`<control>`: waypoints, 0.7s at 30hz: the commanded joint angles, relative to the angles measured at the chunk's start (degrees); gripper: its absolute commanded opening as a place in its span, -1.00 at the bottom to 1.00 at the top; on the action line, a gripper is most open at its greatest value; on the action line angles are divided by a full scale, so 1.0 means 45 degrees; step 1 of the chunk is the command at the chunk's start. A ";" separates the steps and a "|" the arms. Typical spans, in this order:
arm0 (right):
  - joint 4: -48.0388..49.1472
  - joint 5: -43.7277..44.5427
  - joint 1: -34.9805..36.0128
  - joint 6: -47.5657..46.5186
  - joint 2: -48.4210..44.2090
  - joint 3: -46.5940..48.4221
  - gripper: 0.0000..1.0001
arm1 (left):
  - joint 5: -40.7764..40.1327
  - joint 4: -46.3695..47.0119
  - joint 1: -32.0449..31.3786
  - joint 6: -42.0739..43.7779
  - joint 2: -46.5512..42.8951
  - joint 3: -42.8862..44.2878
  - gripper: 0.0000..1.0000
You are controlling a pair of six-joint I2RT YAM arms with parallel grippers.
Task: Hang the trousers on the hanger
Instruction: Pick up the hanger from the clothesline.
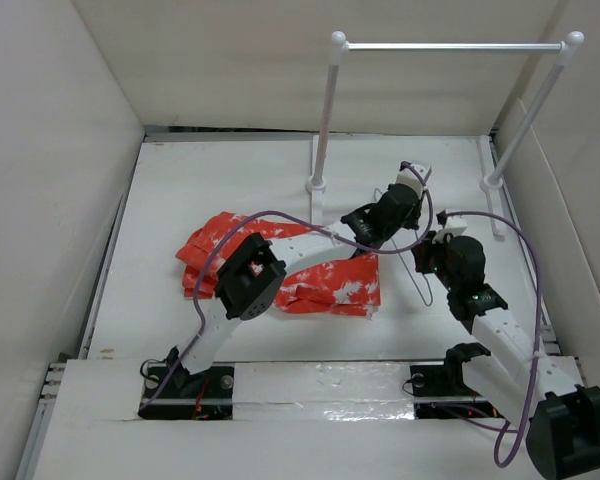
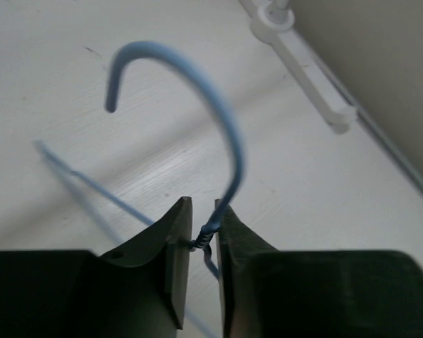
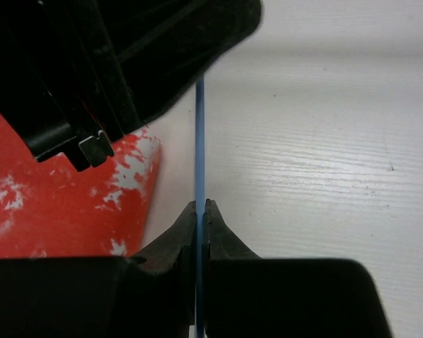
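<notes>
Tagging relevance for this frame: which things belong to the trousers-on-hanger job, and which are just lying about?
In the job: trousers; hanger; left fingers, closing on the hanger's twisted neck; right fingers, shut on its wire.
Lying about: rail stand; table.

Place: a robot lab test cell, not a home or shop.
Enclosure: plain white panel walls box in the left, top and right of the overhead frame.
Work surface: a white-painted board tabletop, edged by a metal track down the left side.
Machinery: two robot arms bolted side by side at the bottom edge, trailing loose purple cables.
Props: a white two-pole rail stand at the top, and red-orange trousers heaped at the centre.
</notes>
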 commanded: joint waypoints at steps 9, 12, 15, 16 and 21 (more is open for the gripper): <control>-0.0982 0.0680 0.0096 0.0150 -0.1156 0.0393 0.29 | 0.0238 0.1922 -0.0048 -0.0948 -0.2159 -0.2684 -1.00; -0.2192 0.0524 0.0213 0.0130 -0.2210 0.0667 0.49 | 0.0649 0.3425 -0.0183 -0.1671 -0.2960 -0.4227 -1.00; -0.2585 0.0445 0.0213 0.0150 -0.3243 0.0668 0.58 | 0.0573 0.4773 -0.0300 -0.2569 -0.3801 -0.6142 -1.00; -0.2488 0.0484 0.0213 0.0188 -0.3403 0.0532 0.59 | 0.0475 0.5395 -0.0418 -0.2997 -0.4112 -0.7016 -1.00; -0.1415 -0.1251 0.0213 0.0345 -0.2938 -0.0094 -0.26 | -0.0382 0.6826 -0.0673 -0.3976 -0.4856 -0.9210 -1.00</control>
